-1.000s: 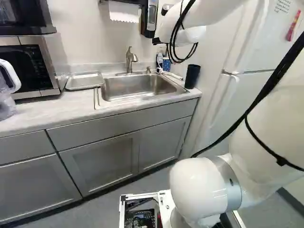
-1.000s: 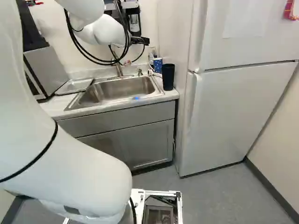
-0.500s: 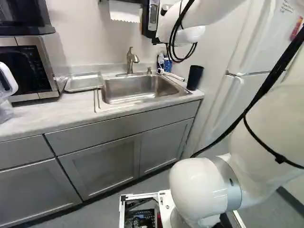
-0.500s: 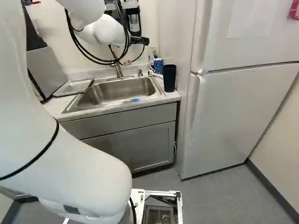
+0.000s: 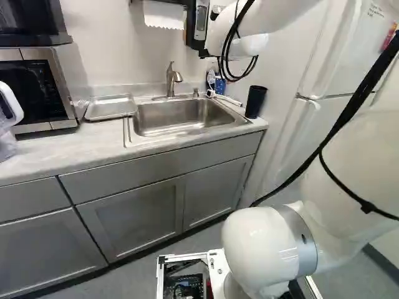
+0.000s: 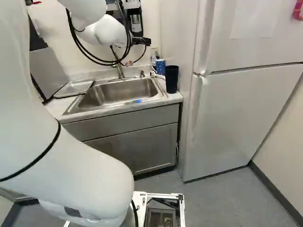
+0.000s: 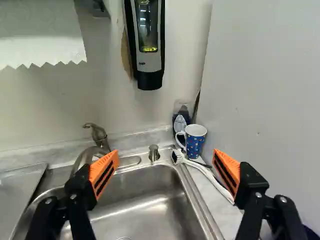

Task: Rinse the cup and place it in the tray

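In the right base view my gripper hangs high above the sink's back right part; in the wrist view the gripper is open, nothing between its orange pads. Ahead of it, a blue patterned mug stands upright in the counter's back corner behind the sink, its handle towards the soap bottle. A dark tumbler stands upright right of the sink, nearer the counter's front. The flat metal tray lies on the counter left of the sink and looks bare. The faucet rises behind the basin.
A white brush lies beside the mug on the counter. The soap dispenser and paper towel hang on the wall. Left stand a microwave and a clear pitcher. A fridge borders the counter on the right.
The base has moved slightly, shifting the counter, sink and fridge a little in both base views. Against the joint at the foot, the arm looks nearly unchanged. Mug, tumbler and tray keep their places.
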